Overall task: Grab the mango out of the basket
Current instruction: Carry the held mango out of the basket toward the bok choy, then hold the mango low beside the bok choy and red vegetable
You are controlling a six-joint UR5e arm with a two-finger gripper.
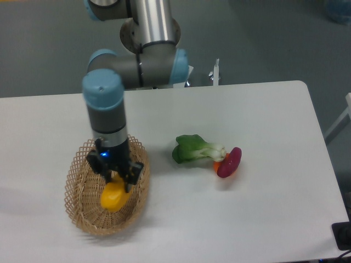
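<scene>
The mango (113, 198), yellow-orange and oblong, is held up in my gripper above the tan wicker basket (82, 211) at the table's front left. My gripper (119, 183) points down at a slant above the basket. Its two dark fingers stand on either side of the mango's upper end and press against it. The mango's lower part shows below the fingers and hangs well above the basket floor. The mango's top end is hidden by the gripper body.
A green bok choy (193, 149) lies on the white table right of the basket. A dark magenta oval vegetable (229, 162) lies beside it, with a small orange piece (218, 165) between them. The arm's base stands at the back edge.
</scene>
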